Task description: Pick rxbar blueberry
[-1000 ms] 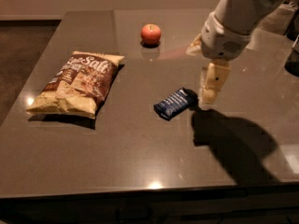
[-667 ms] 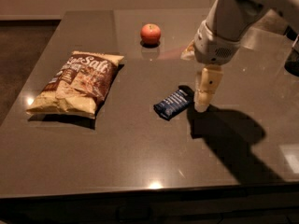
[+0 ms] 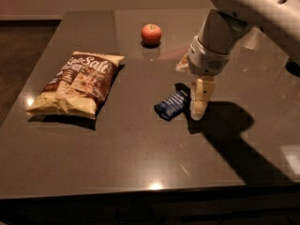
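Note:
The rxbar blueberry (image 3: 172,104) is a small flat dark navy bar with pale lettering. It lies at an angle on the dark table (image 3: 140,163), right of the middle. My gripper (image 3: 199,108) hangs from the arm at the upper right. Its cream tip points down and stands right beside the bar's right end, at or just above the table top.
A large brown-and-cream chip bag (image 3: 77,83) lies at the left. A round red-orange apple (image 3: 151,33) sits at the back centre. The arm casts a dark shadow on the table to the right of the bar. The table's front edge runs along the bottom.
The gripper has moved a little left and down, closer to the right end of the bar. The bar, bag and apple have not moved.

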{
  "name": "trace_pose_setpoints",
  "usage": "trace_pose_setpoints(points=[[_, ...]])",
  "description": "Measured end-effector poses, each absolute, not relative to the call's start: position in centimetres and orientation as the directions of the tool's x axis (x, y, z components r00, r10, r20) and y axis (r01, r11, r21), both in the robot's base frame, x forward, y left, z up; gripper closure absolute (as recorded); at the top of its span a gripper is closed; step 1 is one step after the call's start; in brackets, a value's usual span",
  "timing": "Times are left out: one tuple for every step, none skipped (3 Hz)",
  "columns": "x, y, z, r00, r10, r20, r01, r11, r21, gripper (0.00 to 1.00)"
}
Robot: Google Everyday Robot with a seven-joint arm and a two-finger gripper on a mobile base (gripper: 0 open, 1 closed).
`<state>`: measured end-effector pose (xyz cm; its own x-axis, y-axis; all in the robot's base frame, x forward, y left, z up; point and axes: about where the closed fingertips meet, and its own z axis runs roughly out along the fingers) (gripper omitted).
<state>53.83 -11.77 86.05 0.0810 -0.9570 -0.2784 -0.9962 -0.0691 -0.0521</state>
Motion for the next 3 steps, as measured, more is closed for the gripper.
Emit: trace_pose_setpoints(points=[[53.6, -11.3, 85.0, 0.094, -0.955, -0.28, -0.996, -0.088, -0.032, 0.0], [52.9, -10.5, 83.9, 0.121, -0.955, -0.271, -0.992, -0.125, -0.002, 0.22], [52.5, -9.9, 83.5, 0.138, -0.954, -0.265, -0.989, -0.148, 0.019, 0.45]])
